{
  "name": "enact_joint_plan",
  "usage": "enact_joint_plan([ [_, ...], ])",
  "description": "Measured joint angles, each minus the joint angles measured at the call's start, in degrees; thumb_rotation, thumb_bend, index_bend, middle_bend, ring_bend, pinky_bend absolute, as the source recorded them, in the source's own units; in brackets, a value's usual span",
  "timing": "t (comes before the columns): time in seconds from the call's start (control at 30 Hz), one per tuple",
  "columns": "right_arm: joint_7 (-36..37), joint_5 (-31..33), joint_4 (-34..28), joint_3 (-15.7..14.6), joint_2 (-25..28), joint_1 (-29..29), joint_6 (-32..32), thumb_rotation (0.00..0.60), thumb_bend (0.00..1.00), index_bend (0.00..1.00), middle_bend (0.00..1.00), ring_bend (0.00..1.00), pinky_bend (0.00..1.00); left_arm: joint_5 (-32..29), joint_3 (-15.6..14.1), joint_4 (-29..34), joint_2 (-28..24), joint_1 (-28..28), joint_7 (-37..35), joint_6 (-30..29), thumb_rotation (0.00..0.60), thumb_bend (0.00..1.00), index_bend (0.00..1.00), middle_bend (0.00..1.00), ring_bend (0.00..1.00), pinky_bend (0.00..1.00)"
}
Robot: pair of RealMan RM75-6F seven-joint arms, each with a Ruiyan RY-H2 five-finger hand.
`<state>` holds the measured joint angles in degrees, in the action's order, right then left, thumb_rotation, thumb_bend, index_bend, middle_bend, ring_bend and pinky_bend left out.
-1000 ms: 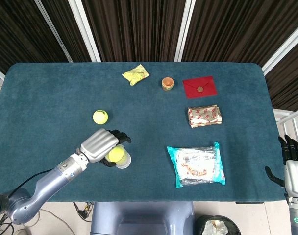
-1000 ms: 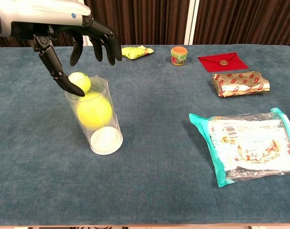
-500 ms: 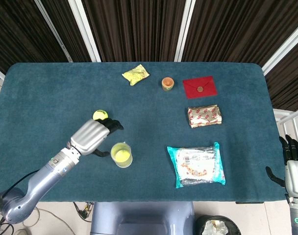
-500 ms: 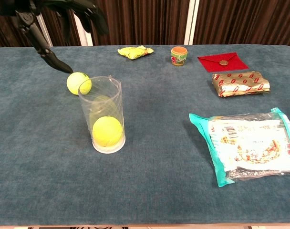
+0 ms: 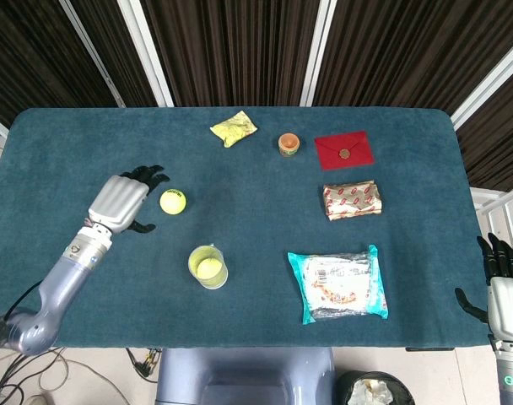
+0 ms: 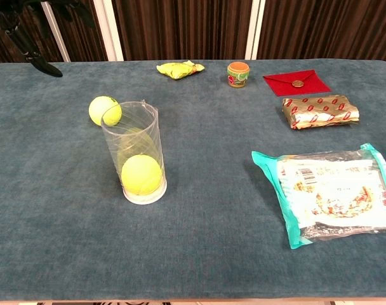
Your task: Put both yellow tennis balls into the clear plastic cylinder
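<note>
The clear plastic cylinder [image 5: 208, 267] [image 6: 134, 152] stands upright near the table's front, with one yellow tennis ball [image 6: 141, 175] at its bottom. The second yellow tennis ball [image 5: 173, 202] [image 6: 104, 110] lies on the cloth just behind the cylinder. My left hand [image 5: 124, 201] hovers open beside that loose ball, to its left, fingers spread and holding nothing; in the chest view only its dark fingertips [image 6: 40, 65] show at the top left. My right hand [image 5: 503, 287] hangs off the table's right front corner, fingers spread and empty.
A teal snack packet [image 5: 339, 283] lies right of the cylinder. Further back are a red-and-gold wrapped pack [image 5: 352, 200], a red envelope [image 5: 343, 150], a small orange jar [image 5: 288, 144] and a yellow pouch [image 5: 233, 128].
My left hand has lifted off the cylinder and drawn back and to the left, past the loose ball. The cylinder has gone from tilted to upright, with one ball settled at its bottom.
</note>
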<state>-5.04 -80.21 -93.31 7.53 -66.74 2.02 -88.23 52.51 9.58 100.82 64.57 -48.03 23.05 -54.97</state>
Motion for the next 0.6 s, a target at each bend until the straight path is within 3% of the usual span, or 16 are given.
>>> enact_joint_plan([
  [0.2, -0.14, 0.42, -0.22, 0.11, -0.13, -0.03, 0.03, 0.600, 0.34, 0.00, 0.02, 0.02, 0.00, -5.32, -0.16, -8.48, 5.60, -1.77, 1.60, 2.11, 0.600, 0.07, 0.21, 0.09, 0.09, 0.26],
  [0.6, -0.32, 2.35, 0.39, 0.61, -0.46, 0.46, 1.66, 0.600, 0.34, 0.00, 0.02, 0.02, 0.00, -14.21, -0.02, -24.89, 18.20, -7.12, 5.14, 8.64, 0.600, 0.07, 0.21, 0.12, 0.11, 0.27],
])
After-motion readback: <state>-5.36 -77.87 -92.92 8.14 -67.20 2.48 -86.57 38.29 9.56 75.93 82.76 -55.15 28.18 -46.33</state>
